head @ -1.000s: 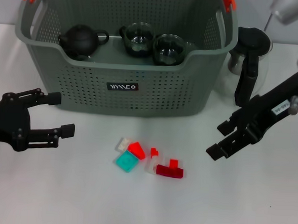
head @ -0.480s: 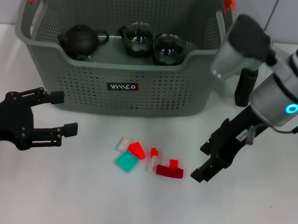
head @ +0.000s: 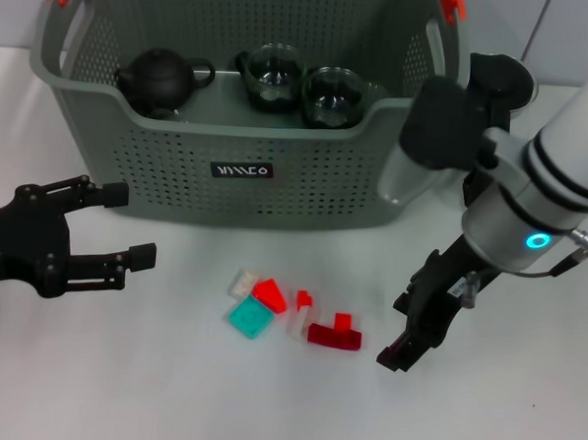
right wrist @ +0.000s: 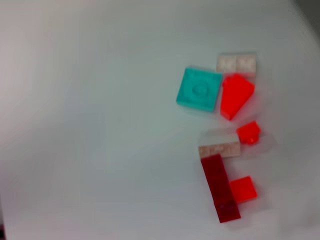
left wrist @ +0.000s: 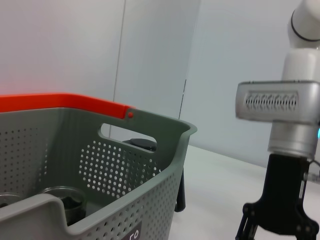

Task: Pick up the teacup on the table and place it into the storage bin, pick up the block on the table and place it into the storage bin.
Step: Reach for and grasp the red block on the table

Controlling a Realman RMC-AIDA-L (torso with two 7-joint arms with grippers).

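Observation:
The grey-green storage bin [head: 249, 129] stands at the back of the table, and it fills the lower left of the left wrist view. Two glass teacups [head: 272, 76] [head: 332, 94] sit inside it beside a black teapot [head: 159, 75]. Several small blocks lie in front of the bin: a teal block [head: 249, 319] [right wrist: 199, 89], a red block [head: 269, 296] [right wrist: 236, 95] and a dark red block [head: 334, 335] [right wrist: 220, 187]. My right gripper [head: 400, 332] is open, low over the table just right of the dark red block. At the far left my left gripper [head: 126, 226] is open and holds nothing.
A glass pitcher with a black lid and handle [head: 498, 93] stands to the right of the bin, behind my right arm [head: 517, 192]. Small white blocks [right wrist: 236, 62] [right wrist: 220, 149] lie among the red ones. Bare white table [head: 117, 388] surrounds the blocks.
My right arm has moved down, bringing its gripper low over the table to the right of the dark red block. The left gripper has barely shifted.

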